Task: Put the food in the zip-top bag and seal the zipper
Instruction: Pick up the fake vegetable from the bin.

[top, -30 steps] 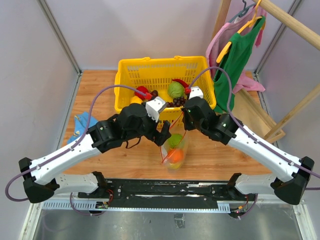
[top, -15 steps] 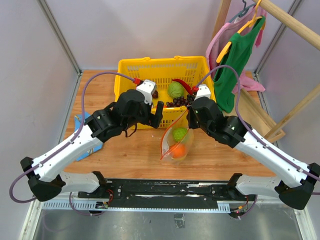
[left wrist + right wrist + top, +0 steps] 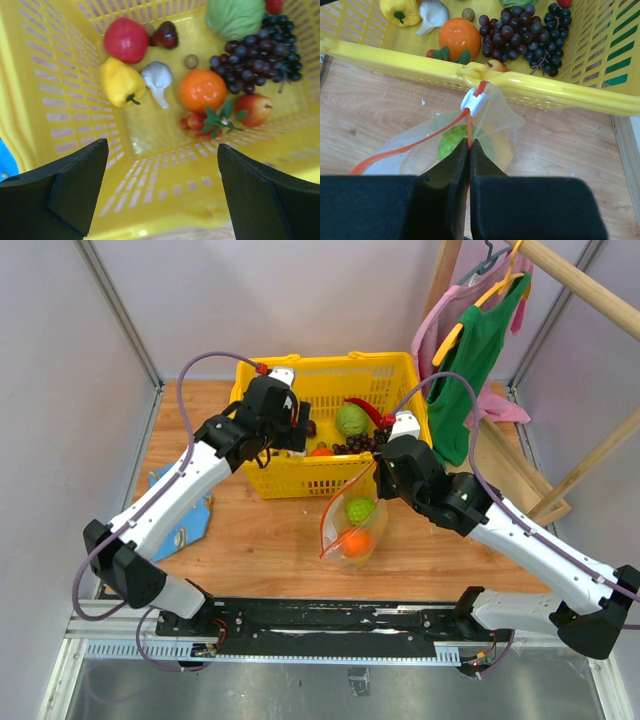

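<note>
The zip-top bag [image 3: 340, 548] hangs in front of the yellow basket [image 3: 330, 368], holding a green piece [image 3: 360, 508] and an orange [image 3: 357, 540]. My right gripper [image 3: 469, 145] is shut on the zipper [image 3: 410, 146] just below its whitish end piece [image 3: 473, 101]; the strip's two sides are spread apart. My left gripper [image 3: 162, 146] is open and empty above the basket's near wall [image 3: 165, 200]. Inside lie a yellow bell pepper [image 3: 120, 81], an orange [image 3: 202, 90], a red fruit [image 3: 126, 39], garlic [image 3: 157, 79] and grapes [image 3: 260, 55].
A green cabbage [image 3: 235, 17], a small apple [image 3: 252, 109] and strawberries [image 3: 200, 121] also lie in the basket. A blue cloth [image 3: 168, 488] is at the table's left. Green and pink clothes [image 3: 470, 350] hang on a wooden rack at the right.
My left arm has swung away from the bag, back and left, and now hovers open over the basket. My right gripper has kept its hold on the zipper; the bag still hangs from it.
</note>
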You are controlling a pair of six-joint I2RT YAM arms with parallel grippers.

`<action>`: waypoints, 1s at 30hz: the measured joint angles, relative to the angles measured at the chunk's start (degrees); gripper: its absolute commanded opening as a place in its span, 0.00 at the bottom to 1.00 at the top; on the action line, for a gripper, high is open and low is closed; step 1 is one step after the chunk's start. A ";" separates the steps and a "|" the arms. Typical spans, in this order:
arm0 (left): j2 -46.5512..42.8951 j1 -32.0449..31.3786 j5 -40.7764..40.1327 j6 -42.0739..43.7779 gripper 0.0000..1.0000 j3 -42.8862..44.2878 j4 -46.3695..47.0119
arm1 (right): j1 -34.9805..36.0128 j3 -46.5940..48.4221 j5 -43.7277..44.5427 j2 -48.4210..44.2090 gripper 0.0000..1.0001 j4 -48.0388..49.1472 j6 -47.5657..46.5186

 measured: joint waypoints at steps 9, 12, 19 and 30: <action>10.67 6.45 1.22 -0.02 0.87 2.12 0.63 | 0.00 0.00 -0.07 0.17 0.04 0.02 -1.46; 13.55 7.61 1.20 -0.09 0.86 2.86 0.98 | 0.00 0.00 -0.11 0.50 0.04 0.04 -1.73; 20.85 9.14 0.92 -0.79 0.86 3.91 2.86 | 0.00 0.00 -0.09 0.70 0.04 0.09 -2.64; 31.12 11.82 0.26 -1.73 0.88 3.91 7.19 | -0.02 0.00 -0.13 1.05 0.04 0.17 -3.65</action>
